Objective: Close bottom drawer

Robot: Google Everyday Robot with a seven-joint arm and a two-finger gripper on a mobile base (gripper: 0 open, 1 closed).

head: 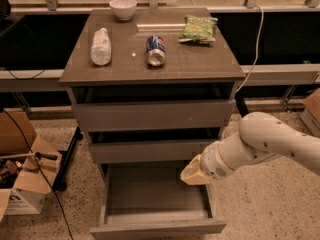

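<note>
Cabinet top (210, 66) beyond gripper (192, 173): 1 bowl (122, 8), 1 bottle (101, 46), 1 can (155, 50), 1 bag (198, 28). 3 drawers (152, 115); bottom drawer (150, 196) open below-left of gripper, grip state can't tell.

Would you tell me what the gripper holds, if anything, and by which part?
Nothing visibly; the gripper hangs over the open bottom drawer, near its right wall.
</note>
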